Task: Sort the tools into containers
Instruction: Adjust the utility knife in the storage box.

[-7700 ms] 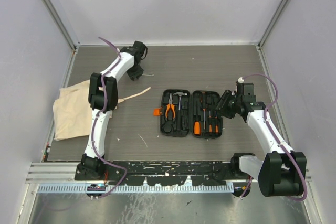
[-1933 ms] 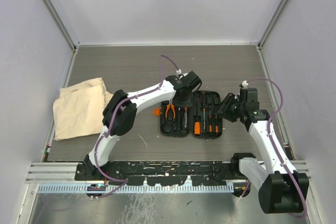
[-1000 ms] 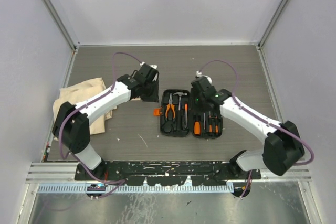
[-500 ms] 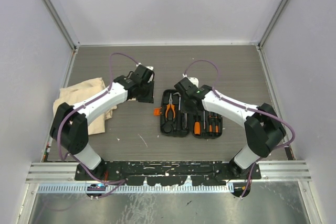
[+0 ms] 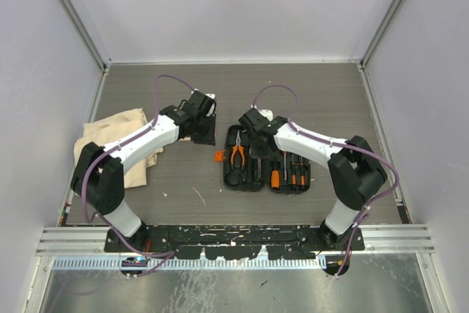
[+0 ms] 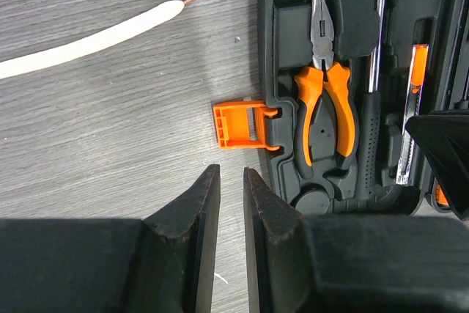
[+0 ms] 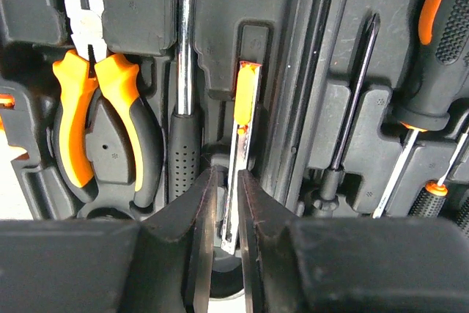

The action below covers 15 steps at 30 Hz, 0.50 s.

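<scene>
The black tool case lies open mid-table. In its moulded slots are the orange-and-black pliers, the hammer's steel shaft and black handle, the thin orange-tipped utility knife and the black-and-orange screwdrivers. My right gripper is over the case's left half. Its jaws are closed to a narrow gap with the lower end of the thin knife between them. The knife still lies in its slot. My left gripper is just left of the case, shut to a slit and empty.
The beige cloth bag lies at the left edge. A thin pale stick lies on the table left of the case. An orange latch sticks out from the case's left side. Grey walls enclose the table.
My right arm has swung left across the case, from its right side to the thin utility knife's slot. My left gripper earlier pulled back from the case and has hardly moved since.
</scene>
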Each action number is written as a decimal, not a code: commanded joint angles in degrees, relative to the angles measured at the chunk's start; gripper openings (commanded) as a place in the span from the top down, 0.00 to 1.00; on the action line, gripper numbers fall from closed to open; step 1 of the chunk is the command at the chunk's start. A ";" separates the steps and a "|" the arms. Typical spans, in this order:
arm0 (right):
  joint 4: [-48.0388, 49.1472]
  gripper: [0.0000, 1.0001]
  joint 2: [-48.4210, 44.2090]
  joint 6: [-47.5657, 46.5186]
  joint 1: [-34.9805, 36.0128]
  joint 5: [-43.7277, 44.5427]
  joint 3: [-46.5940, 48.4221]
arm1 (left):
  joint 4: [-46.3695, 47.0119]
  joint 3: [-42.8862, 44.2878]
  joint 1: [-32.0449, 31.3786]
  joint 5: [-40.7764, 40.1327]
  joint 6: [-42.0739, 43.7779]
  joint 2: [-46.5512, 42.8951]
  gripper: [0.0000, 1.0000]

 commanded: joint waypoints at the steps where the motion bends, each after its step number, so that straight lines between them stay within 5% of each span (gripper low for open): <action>1: 0.45 0.76 0.26 -0.57 0.18 1.35 2.75 | 2.17 0.69 0.33 1.37 0.88 0.42 0.80; 15: 0.08 0.78 2.70 -0.79 0.27 2.55 3.17 | 1.55 1.26 0.42 2.26 0.61 1.60 0.82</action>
